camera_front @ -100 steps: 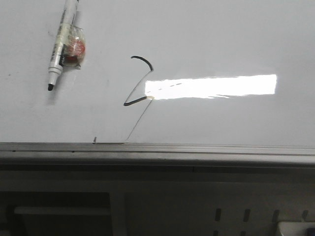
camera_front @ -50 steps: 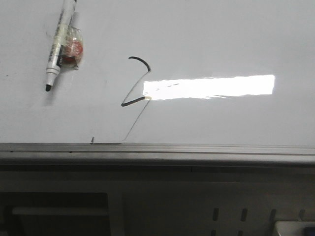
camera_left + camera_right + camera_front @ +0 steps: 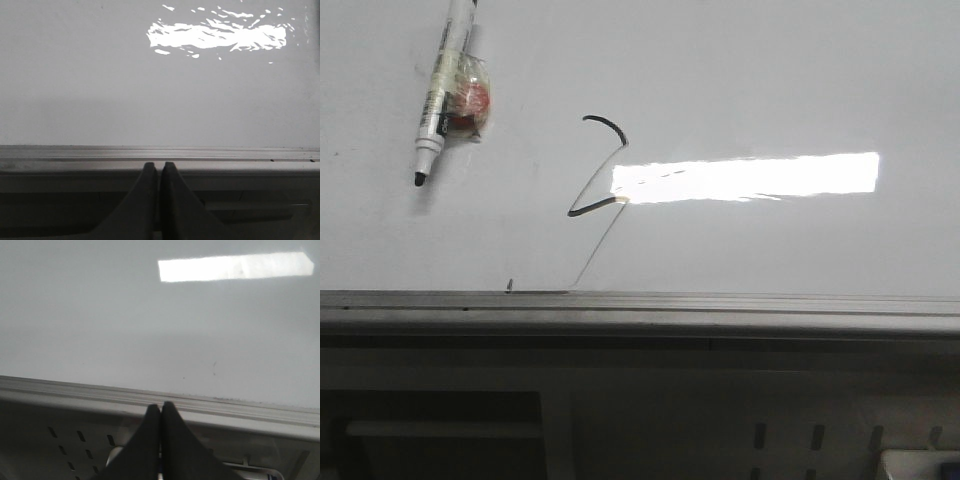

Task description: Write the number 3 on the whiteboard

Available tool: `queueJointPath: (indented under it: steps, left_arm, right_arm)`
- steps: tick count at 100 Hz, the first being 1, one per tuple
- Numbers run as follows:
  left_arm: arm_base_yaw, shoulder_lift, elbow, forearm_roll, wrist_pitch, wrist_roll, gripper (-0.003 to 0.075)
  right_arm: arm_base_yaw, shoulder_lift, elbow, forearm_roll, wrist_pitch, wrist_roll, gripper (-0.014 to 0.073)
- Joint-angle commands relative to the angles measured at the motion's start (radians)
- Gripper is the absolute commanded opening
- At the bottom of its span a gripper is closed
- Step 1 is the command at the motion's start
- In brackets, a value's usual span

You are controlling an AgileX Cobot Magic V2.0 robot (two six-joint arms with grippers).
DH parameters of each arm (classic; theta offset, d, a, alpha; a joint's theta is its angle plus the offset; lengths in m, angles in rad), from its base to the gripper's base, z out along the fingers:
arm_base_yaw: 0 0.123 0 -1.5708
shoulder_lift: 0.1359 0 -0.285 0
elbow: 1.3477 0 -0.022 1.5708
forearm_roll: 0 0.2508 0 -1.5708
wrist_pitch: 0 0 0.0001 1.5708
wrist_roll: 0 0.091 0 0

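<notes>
We see the number 3 [image 3: 598, 205] on the whiteboard [image 3: 770, 80] as a thin black zigzag: dark curved stroke at top, faint diagonal down to a dark hook in the middle, then another faint line running to the board's near frame edge. Its hook end touches the left end of the bright rectangular light reflection [image 3: 745, 177]. Neither gripper shows in the front view, so we can't place the 3 vs. either one there, and it doesn't appear in either wrist view.

Up-left of the 3, well apart, a marker [image 3: 442, 95] lies on the board, cap off, dark tip pointing toward the frame, w/ a small clear-wrapped red item [image 3: 470, 100] touching its side.

Left gripper [image 3: 160, 170]: fingers pressed together, nothing between them, tips just short of the board's silver frame [image 3: 160, 152], board surface beyond. Right gripper [image 3: 161, 412]: same, fingers closed tip to tip, empty, tips at the frame [image 3: 250, 407]; a grey panel w/ slots [image 3: 70, 440] sits below the frame, beside the fingers.
</notes>
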Motion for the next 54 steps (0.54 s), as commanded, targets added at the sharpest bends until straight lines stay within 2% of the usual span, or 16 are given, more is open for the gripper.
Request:
queueJointPath:
  steps: [1, 54]
  left_arm:
    - [0.000, -0.019, 0.035, -0.005, -0.038, -0.007, -0.0020]
    - [0.000, -0.019, 0.035, -0.005, -0.038, -0.007, -0.0020]
  right_arm:
    - [-0.006, -0.012, 0.023, -0.015, -0.018, 0.007, -0.0064]
    - [-0.006, -0.018, 0.023, -0.015, -0.018, 0.007, -0.0064]
